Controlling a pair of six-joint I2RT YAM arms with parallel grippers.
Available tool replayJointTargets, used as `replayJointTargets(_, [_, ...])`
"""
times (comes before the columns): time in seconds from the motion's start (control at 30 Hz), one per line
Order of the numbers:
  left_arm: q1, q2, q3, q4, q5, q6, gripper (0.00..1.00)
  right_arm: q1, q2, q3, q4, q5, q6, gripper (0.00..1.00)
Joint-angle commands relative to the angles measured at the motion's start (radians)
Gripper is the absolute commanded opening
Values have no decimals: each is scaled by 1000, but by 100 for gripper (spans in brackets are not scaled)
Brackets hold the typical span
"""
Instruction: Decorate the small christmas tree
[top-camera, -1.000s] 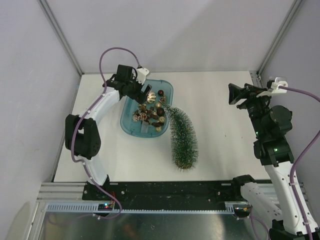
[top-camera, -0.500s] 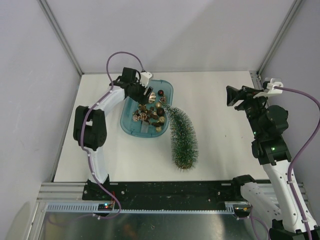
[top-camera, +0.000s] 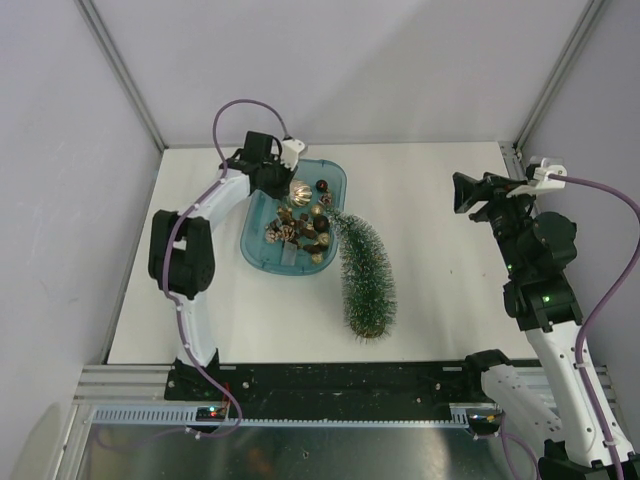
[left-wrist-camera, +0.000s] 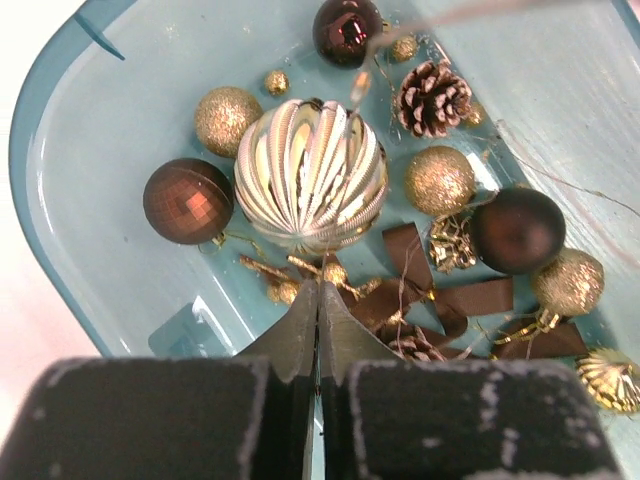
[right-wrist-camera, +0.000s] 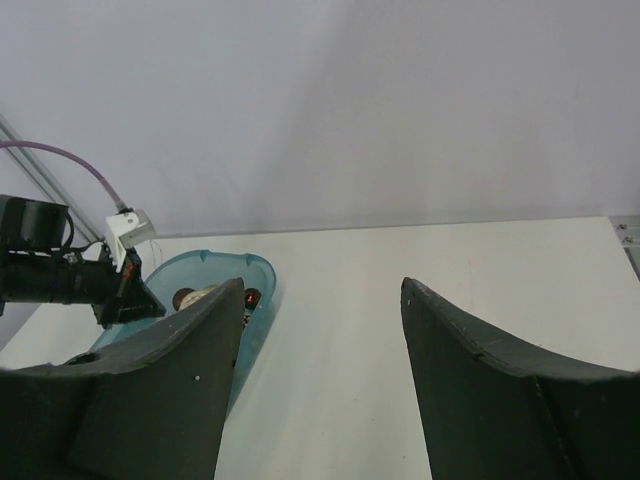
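The small christmas tree (top-camera: 365, 275) lies on its side on the white table, its tip at the teal tray (top-camera: 337, 175) and its base toward the near edge. The tray (left-wrist-camera: 70, 200) holds a big ribbed silver ball (left-wrist-camera: 311, 175), brown balls (left-wrist-camera: 188, 200), gold glitter balls (left-wrist-camera: 438, 180), pinecones (left-wrist-camera: 432, 97) and brown ribbon. My left gripper (left-wrist-camera: 319, 290) is shut just above the tray's contents, tips pressed together right below the silver ball; only a hair-thin thread may lie between them. My right gripper (right-wrist-camera: 322, 290) hangs open and empty, high at the table's right side.
The tray (right-wrist-camera: 255, 275) and the left wrist (right-wrist-camera: 60, 280) show far off in the right wrist view. Grey walls with metal posts enclose the table on three sides. A black rail (top-camera: 340, 380) runs along the near edge.
The left gripper went from wide open to shut over the tray's far end, and its elbow swung in. The ornaments, the tree and the right arm stayed put.
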Motion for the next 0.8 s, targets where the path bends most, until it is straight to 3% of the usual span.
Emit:
replayJointTargets(0.0, [7,-145,-23,27,34,-4,0,4,-12,-5,29,-12,1,68])
replayJointTargets(0.27, [-20,-409,-78,2,65,-47,0,2,-13,-6,38,-12,-6,68])
replayJointTargets(0.43, [-81,-548,-18,-59,67,-46,0,1,-6,-7,45,-12,-4,68])
replayJointTargets(0.77, [-246,-543,235,-174,-77,72,0,3,76,-7,173,-161,28,73])
